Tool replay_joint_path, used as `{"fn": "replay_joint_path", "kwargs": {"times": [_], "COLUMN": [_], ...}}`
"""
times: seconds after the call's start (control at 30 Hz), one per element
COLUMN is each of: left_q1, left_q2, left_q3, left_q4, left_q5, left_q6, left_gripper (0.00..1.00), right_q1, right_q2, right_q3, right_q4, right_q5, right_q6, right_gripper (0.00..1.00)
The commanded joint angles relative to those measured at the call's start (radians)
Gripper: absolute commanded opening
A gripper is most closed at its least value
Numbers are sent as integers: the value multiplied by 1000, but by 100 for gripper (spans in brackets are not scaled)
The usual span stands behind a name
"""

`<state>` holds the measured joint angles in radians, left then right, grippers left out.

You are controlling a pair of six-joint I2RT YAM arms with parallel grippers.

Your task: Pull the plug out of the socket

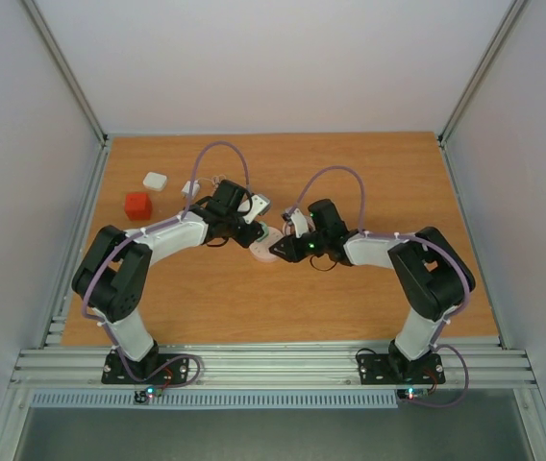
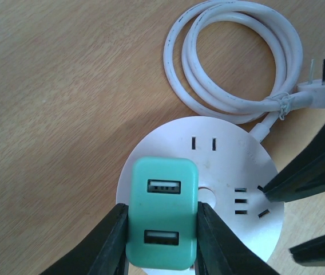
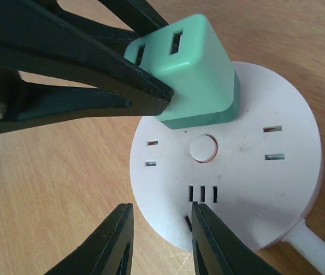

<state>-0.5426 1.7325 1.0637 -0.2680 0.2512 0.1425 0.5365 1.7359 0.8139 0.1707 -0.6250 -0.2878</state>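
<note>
The round pale socket [image 2: 220, 154] lies flat on the wooden table, between both arms in the top view [image 1: 265, 253]. A mint-green plug [image 2: 162, 212] with two USB ports stands in it near the rim [image 3: 194, 69]. My left gripper [image 2: 162, 209] is shut on the plug, one finger on each side. My right gripper [image 3: 162, 209] is open and straddles the socket's near rim [image 3: 254, 172]: one finger over the disc's top by the slots, the other over bare table. The plug's pins are hidden.
The socket's white cord [image 2: 237, 63] lies coiled beyond the disc, ending in a pronged wall plug [image 2: 322, 83]. A red cube [image 1: 137, 206] and a white block [image 1: 155, 181] sit at the far left. Grey walls and a metal rail surround the table.
</note>
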Motion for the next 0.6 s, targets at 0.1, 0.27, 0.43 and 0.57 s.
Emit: {"fn": "replay_joint_path", "kwargs": {"times": [0.1, 0.27, 0.43, 0.57], "left_q1": [-3, 0, -2, -6], "left_q2": [31, 13, -11, -32], "left_q3": [15, 34, 28, 18], "left_q4": [-29, -32, -10, 13], "left_q5": [77, 109, 98, 51], "left_q6": [-11, -25, -16, 11], "left_gripper": [1, 1, 1, 1], "right_q1": [18, 16, 14, 13], "right_q2": [59, 79, 111, 129], "right_q3": [-9, -17, 2, 23], "right_q4": [84, 60, 34, 7], "right_q5": [14, 24, 17, 21], "right_q6": [1, -9, 7, 13], "right_gripper": [29, 29, 29, 29]}}
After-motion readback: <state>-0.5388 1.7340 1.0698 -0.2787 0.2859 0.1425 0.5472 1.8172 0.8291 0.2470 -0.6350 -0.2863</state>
